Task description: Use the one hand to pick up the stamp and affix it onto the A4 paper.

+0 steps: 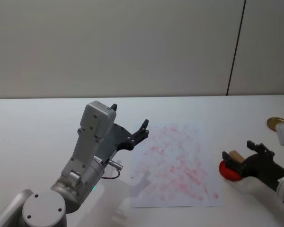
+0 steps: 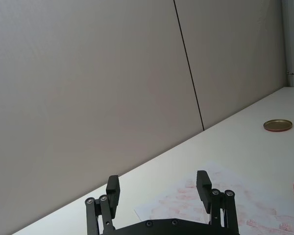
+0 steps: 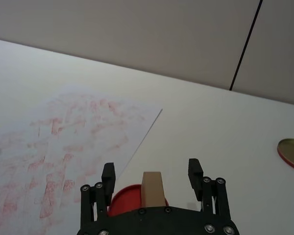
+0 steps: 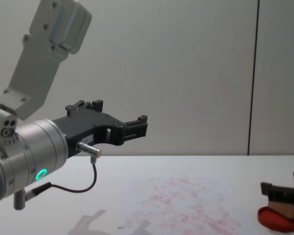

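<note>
The stamp, a small tan wooden block, stands upright on a round red ink dish just right of the A4 paper, a white sheet covered in faint red marks. My right gripper is open around the stamp, one finger on each side. In the right wrist view a gap shows between each finger and the stamp. The chest view has the stamp low at the right. My left gripper hangs open and empty in the air over the paper's left edge.
A flat round gold lid lies on the white table at the far right, beyond the ink dish. A grey wall with a dark vertical seam rises behind the table. The left arm's silver body stands at the near left.
</note>
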`<move>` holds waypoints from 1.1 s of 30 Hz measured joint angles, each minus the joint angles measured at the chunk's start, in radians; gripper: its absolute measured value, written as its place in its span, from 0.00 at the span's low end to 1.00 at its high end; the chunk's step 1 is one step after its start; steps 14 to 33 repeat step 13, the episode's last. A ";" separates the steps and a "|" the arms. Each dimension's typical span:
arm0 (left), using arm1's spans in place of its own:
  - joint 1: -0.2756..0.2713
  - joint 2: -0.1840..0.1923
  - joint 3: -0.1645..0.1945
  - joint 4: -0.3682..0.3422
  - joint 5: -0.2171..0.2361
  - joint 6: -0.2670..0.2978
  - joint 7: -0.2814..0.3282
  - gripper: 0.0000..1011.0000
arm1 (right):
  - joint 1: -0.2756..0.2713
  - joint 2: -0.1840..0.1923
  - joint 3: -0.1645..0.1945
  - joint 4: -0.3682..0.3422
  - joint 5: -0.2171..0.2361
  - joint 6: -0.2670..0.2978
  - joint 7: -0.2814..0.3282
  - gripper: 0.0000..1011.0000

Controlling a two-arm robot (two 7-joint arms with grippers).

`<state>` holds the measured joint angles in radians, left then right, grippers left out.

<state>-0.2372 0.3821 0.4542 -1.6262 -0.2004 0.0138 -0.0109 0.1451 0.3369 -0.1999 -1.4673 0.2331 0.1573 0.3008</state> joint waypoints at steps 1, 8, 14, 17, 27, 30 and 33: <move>0.000 0.000 0.000 0.000 0.000 0.000 0.000 0.98 | 0.000 0.000 0.000 -0.003 0.000 -0.003 -0.001 0.87; 0.000 0.000 0.000 0.000 0.000 0.000 0.000 0.98 | -0.004 0.003 0.003 -0.037 -0.001 -0.032 -0.016 0.99; 0.000 0.000 0.000 0.000 0.000 0.000 0.000 0.98 | -0.007 0.004 0.004 -0.056 -0.004 -0.045 -0.024 0.99; 0.000 0.000 0.000 0.000 0.000 0.000 0.000 0.98 | -0.007 0.004 0.004 -0.056 -0.004 -0.045 -0.024 0.99; 0.000 0.000 0.000 0.000 0.000 0.000 0.000 0.98 | -0.007 0.004 0.004 -0.056 -0.004 -0.045 -0.024 0.99; 0.000 0.000 0.000 0.000 0.000 0.000 0.000 0.98 | -0.007 0.004 0.004 -0.056 -0.004 -0.045 -0.024 0.99; 0.000 0.000 0.000 0.000 0.000 0.000 0.000 0.98 | -0.007 0.004 0.004 -0.056 -0.004 -0.045 -0.024 0.99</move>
